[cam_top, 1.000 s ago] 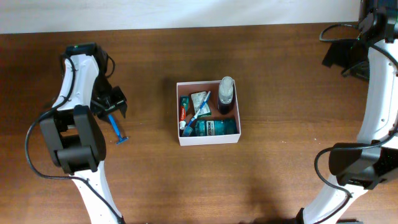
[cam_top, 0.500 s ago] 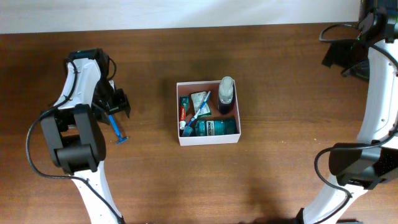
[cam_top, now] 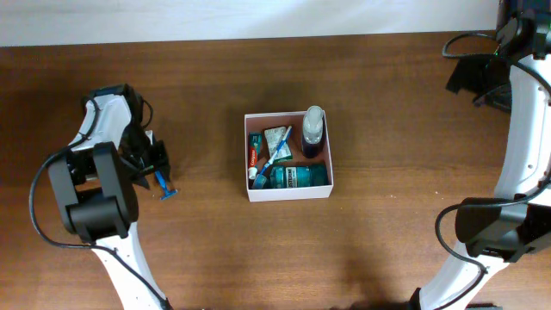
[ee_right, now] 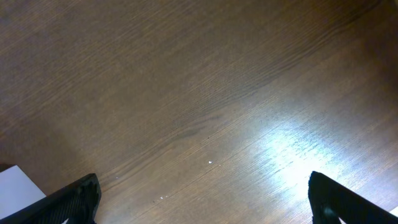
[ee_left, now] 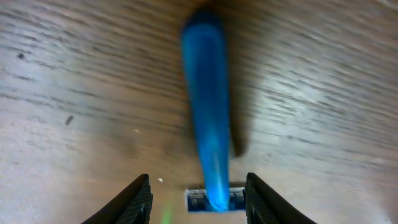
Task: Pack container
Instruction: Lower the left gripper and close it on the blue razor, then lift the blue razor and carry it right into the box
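Observation:
The container [cam_top: 288, 195] is a shallow white-walled box at the table's middle. It holds a grey-capped bottle [cam_top: 313, 129], a teal bottle [cam_top: 298, 177] and smaller toiletries. A blue razor [cam_top: 166, 188] lies flat on the wood to its left. My left gripper [cam_top: 157, 170] hangs low over the razor's handle. In the left wrist view the razor [ee_left: 205, 99] points away, its head between the fingers of my left gripper [ee_left: 196, 199]. The jaws are open, with a gap on the left side. My right gripper [cam_top: 472, 79] stays open over bare wood at the far right; in its wrist view my right gripper [ee_right: 202, 199] holds nothing.
The table's far edge meets a pale wall along the top of the overhead view. Both arm bases stand at the near edge, left and right. A white corner [ee_right: 15, 186] shows at the lower left of the right wrist view.
My left gripper has shifted slightly toward the near edge, now covering more of the razor's handle. The razor, the container and the right arm have not moved.

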Controlling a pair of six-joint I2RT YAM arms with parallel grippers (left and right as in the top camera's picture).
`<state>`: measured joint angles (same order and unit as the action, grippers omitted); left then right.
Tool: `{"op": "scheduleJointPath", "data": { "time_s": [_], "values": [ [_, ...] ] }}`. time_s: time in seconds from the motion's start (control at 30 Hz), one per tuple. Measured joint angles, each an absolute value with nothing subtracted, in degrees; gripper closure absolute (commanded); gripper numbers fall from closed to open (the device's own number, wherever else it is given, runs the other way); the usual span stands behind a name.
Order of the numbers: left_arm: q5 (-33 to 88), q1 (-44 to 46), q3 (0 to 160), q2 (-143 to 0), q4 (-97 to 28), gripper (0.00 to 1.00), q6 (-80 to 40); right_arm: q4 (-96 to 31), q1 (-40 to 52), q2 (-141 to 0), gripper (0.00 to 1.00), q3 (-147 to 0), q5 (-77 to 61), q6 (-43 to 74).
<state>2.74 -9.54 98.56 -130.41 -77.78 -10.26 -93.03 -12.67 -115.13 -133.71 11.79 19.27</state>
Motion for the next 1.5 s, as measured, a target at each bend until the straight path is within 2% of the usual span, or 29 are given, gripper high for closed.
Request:
{"op": "scheduleJointPath", "data": {
  "time_s": [0.23,0.33,0.7,0.97,1.13,1.5],
  "values": [
    [3.05,-9.82,96.77,-130.39,-75.55,0.52,-10.04,-93.03,-12.67,-115.13,0.02,-133.71,11.79,19.25],
    [3.46,-9.85,96.57,-130.26,-75.18,0.65,-10.22,-93.03,-12.67,-115.13,0.02,-133.71,11.81,19.27],
    [3.49,-9.82,96.51,-129.95,-73.87,0.84,-10.04,-93.03,-12.67,-115.13,0.02,-133.71,11.79,19.25],
    [3.64,-9.82,96.51,-129.54,-71.92,0.90,-10.04,-93.03,-12.67,-115.13,0.02,-133.71,11.79,19.25],
    [3.66,-9.80,96.51,-129.32,-70.91,0.98,-10.07,-93.03,-12.67,-115.13,0.02,-133.71,11.79,19.27],
    [3.64,-7.07,103.55,-130.19,-71.55,0.98,-10.04,-93.06,-12.67,-115.13,0.02,-133.71,11.81,19.25]
  ]
}}
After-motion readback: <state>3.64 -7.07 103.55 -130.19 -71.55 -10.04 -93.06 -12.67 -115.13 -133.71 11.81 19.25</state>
